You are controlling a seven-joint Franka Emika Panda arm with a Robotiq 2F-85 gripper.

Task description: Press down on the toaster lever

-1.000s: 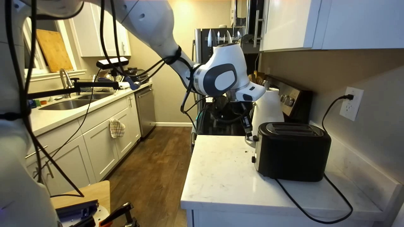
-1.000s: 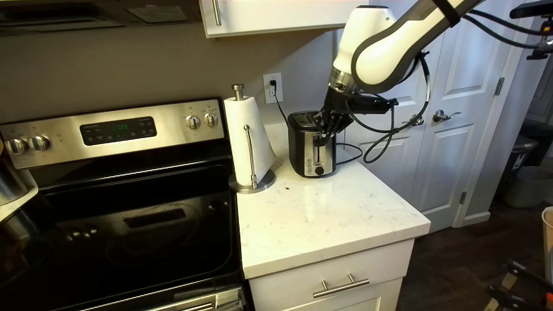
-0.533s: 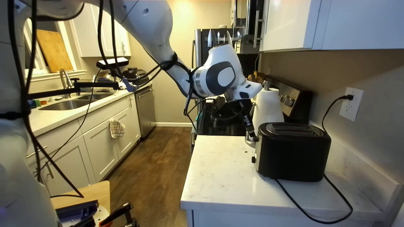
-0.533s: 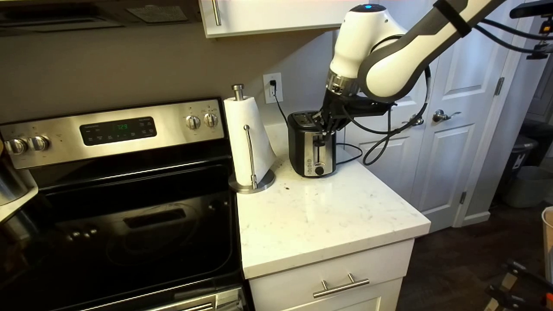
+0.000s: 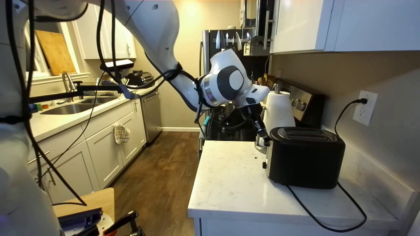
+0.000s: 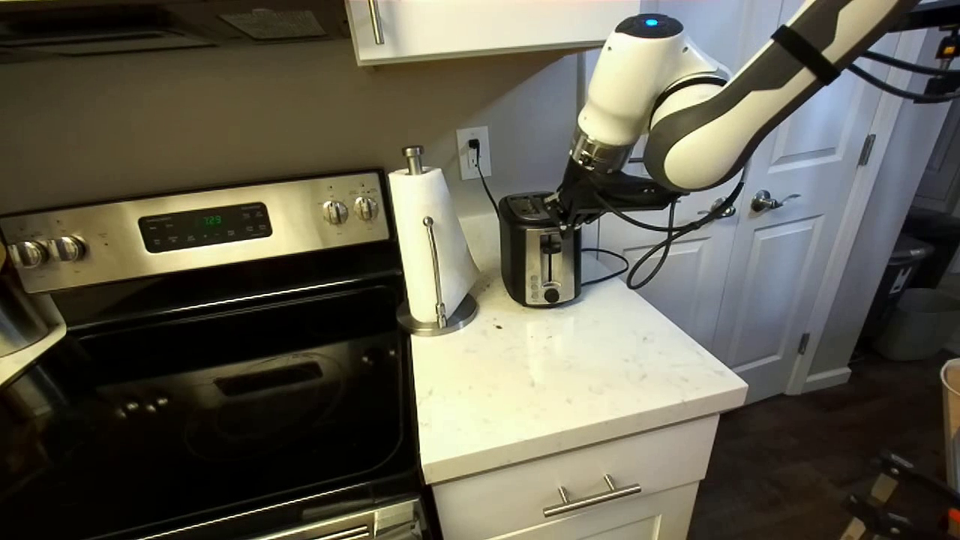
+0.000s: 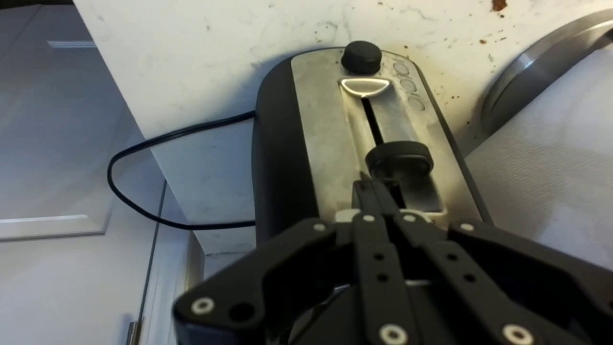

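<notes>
The black toaster (image 5: 305, 160) stands upright on the counter; it also shows in an exterior view (image 6: 519, 262) and in the wrist view (image 7: 278, 158). Its steel end face carries the dark lever (image 7: 400, 155), near the upper end of the slot, also visible in an exterior view (image 6: 551, 244). My gripper (image 7: 376, 191) is shut with nothing between its fingertips. In the wrist view the tips are beside and just above the lever, close to the end face. In both exterior views the gripper (image 5: 266, 141) (image 6: 568, 229) is at the face's upper part. Whether it touches cannot be told.
A paper towel roll (image 6: 431, 247) on a metal stand is beside the toaster. The stove (image 6: 225, 390) adjoins the counter (image 6: 570, 382). The toaster's black cord (image 5: 352, 200) loops over the counter edge. A dark knob (image 7: 361, 57) sits low on the toaster's face. White cabinets (image 5: 374, 26) hang above.
My gripper has moved closer to the toaster's end face and a little upward, uncovering the lever in an exterior view. The toaster has shifted very slightly away from the gripper. The lever's height looks unchanged.
</notes>
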